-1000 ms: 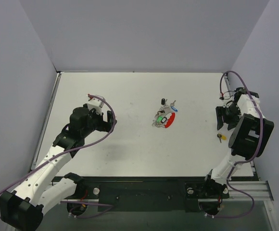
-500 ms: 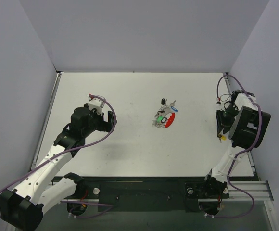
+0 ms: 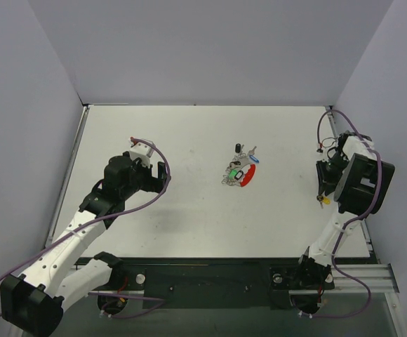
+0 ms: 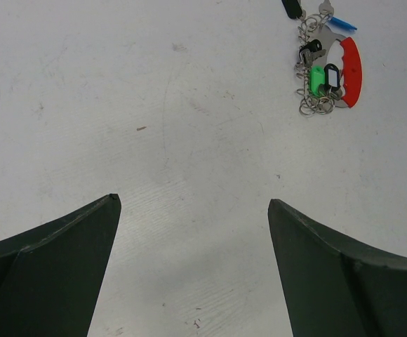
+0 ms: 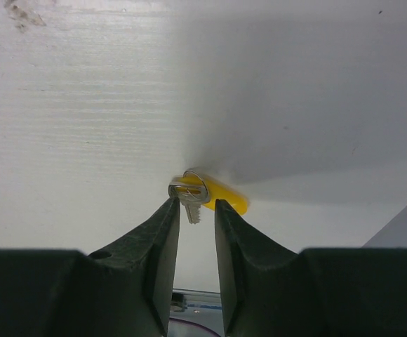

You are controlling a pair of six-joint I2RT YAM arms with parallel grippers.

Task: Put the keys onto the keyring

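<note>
The keyring (image 3: pixel 245 178) lies mid-table, a loop with a red part and a silvery part, also in the left wrist view (image 4: pixel 351 70). Green (image 4: pixel 318 77), black (image 4: pixel 292 7) and blue (image 4: pixel 342 25) capped keys lie bunched at it among small silvery rings. A yellow-capped key (image 3: pixel 321 200) lies alone near the right table edge. My right gripper (image 5: pixel 196 202) points down at it, its jaws narrowed onto the key's small ring and blade (image 5: pixel 191 203) at the fingertips; the yellow cap (image 5: pixel 226 196) sticks out behind. My left gripper (image 4: pixel 192 199) is open and empty, left of the keyring.
The white table (image 3: pixel 189 210) is walled by grey panels at the back and sides. The right table edge and a metal rail lie close behind the right gripper (image 3: pixel 323 188). The left gripper (image 3: pixel 163 175) hovers over bare table.
The right gripper has moved down and inward over the yellow key, and its jaws have narrowed around it. The left arm has barely moved.
</note>
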